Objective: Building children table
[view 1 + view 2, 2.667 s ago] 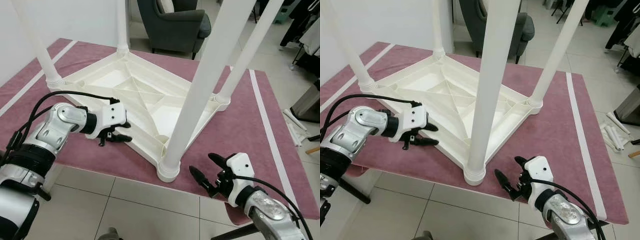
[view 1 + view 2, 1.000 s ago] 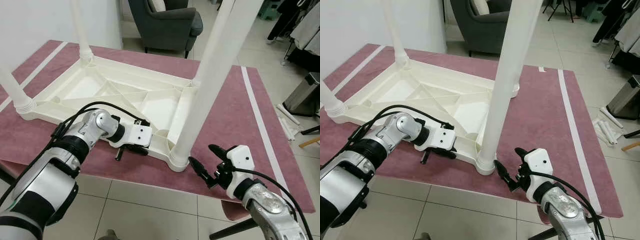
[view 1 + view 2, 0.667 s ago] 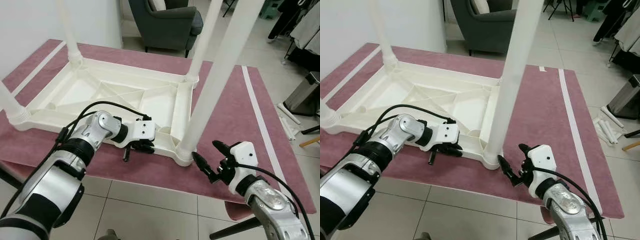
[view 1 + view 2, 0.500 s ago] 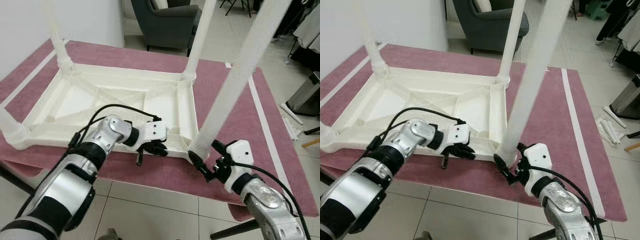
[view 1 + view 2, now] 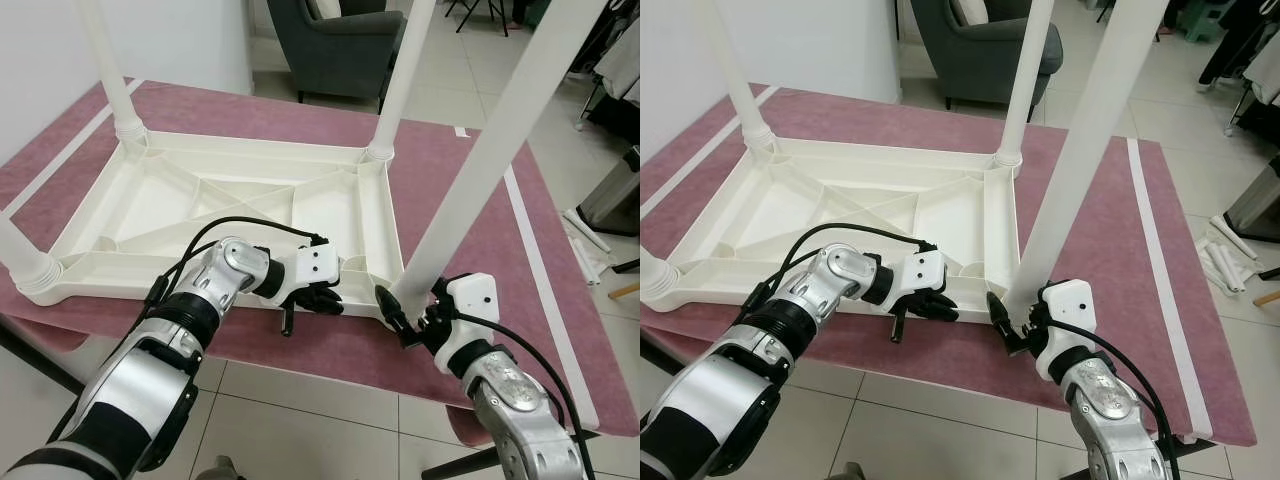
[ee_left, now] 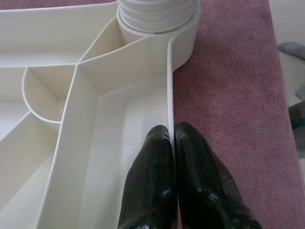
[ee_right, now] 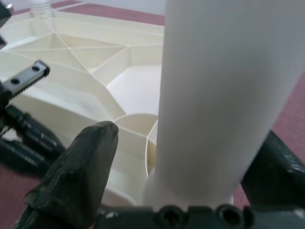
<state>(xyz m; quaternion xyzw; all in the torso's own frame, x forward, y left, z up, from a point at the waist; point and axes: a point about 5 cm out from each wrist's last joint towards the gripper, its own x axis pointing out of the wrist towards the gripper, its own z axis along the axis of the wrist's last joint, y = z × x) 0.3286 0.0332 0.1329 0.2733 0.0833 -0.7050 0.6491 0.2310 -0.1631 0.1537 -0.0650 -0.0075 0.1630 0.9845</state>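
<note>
The white plastic children's table [image 5: 200, 205] lies upside down on a maroon cloth, its legs pointing up. My left gripper [image 5: 325, 297] is at the near long rim, shut on the rim wall [image 6: 170, 112] with one finger inside and one outside. My right gripper [image 5: 410, 305] is open at the base of the near right leg [image 5: 490, 150]. One of its fingers [image 7: 90, 157] stands on each side of that leg [image 7: 214, 95]. The leg's socket [image 6: 157, 19] is just ahead of the left fingertips.
The maroon cloth [image 5: 470, 210] with white stripes covers the work table, whose near edge runs just below both grippers. A dark grey armchair [image 5: 350, 40] stands behind. A metal bin [image 5: 615, 195] and white tubes [image 5: 585, 255] are on the tiled floor at the right.
The table has swung round on the cloth, its near corner going right. My left gripper closed on the rim. My right gripper came up around the near right leg.
</note>
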